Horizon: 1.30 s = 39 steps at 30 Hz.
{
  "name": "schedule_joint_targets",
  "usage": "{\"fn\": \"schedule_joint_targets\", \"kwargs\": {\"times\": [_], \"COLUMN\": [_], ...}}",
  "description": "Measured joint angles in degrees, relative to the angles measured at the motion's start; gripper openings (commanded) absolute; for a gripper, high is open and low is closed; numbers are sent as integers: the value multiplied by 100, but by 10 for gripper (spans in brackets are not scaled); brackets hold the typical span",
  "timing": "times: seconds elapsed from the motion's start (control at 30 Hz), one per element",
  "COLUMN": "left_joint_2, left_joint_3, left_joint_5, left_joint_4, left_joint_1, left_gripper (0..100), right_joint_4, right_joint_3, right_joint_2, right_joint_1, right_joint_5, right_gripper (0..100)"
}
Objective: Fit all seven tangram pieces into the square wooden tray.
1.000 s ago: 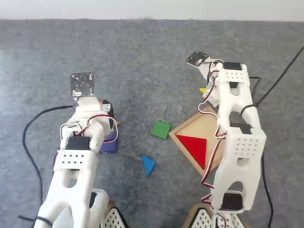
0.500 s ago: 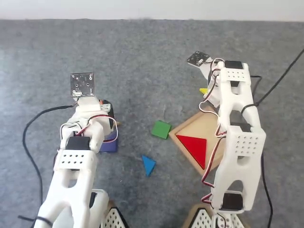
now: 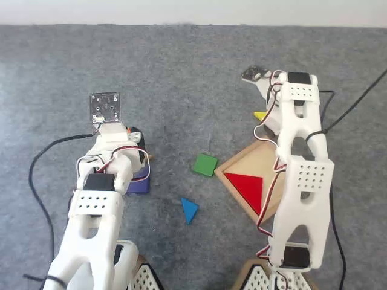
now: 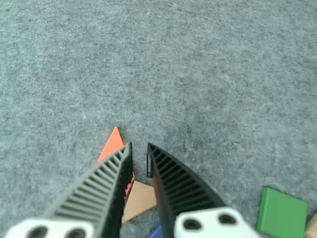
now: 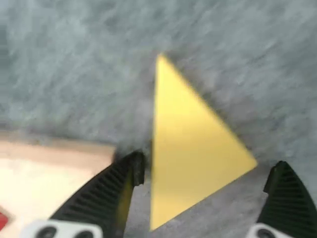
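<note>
Lying on the grey felt tabletop, toward its right edge: square wooden tray (image 3: 240, 158), turned cornerwise and partly covered by the right arm.
- Large red triangle piece (image 3: 248, 184): flat inside the tray, in the half nearer the arm bases.
- Green square piece (image 3: 205, 164): on the tabletop just beside the tray's left corner, apart from it.
- Small blue triangle piece (image 3: 189, 209): on the tabletop toward the near edge, well apart from the tray.
- Yellow triangle piece (image 5: 188, 148): flat on the tabletop just beyond the tray's far side.
- Right claw (image 5: 208, 166): spread wide, one finger on either side of the yellow triangle; whether they touch it cannot be told.
- Orange triangle piece (image 4: 113, 146): on the tabletop left of centre, one corner showing beside the left claw.
- Tan wooden piece (image 4: 141, 198) and dark blue piece (image 3: 138, 184): beneath the left arm, beside the orange triangle; shapes cannot be told.
- Left claw (image 4: 139, 153): fingers drawn nearly together, a thin gap between the tips, gripping nothing, low over the orange and tan pieces.
</note>
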Motion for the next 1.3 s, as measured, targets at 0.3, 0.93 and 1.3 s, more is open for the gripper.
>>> {"fn": "schedule_joint_targets", "kwargs": {"times": [0.3,0.93,1.3], "left_joint_2": [0,0,0], "left_joint_3": [0,0,0], "left_joint_5": [0,0,0], "left_joint_4": [0,0,0], "left_joint_1": [0,0,0], "left_gripper": [47,47,47], "right_joint_4": [0,273,782], "right_joint_3": [-1266,-1635,-1538], "right_joint_2": [765,976,642], "right_joint_1": [9,18,308], "right_joint_5": [-26,-79,-448], "right_gripper": [378,185,188]}}
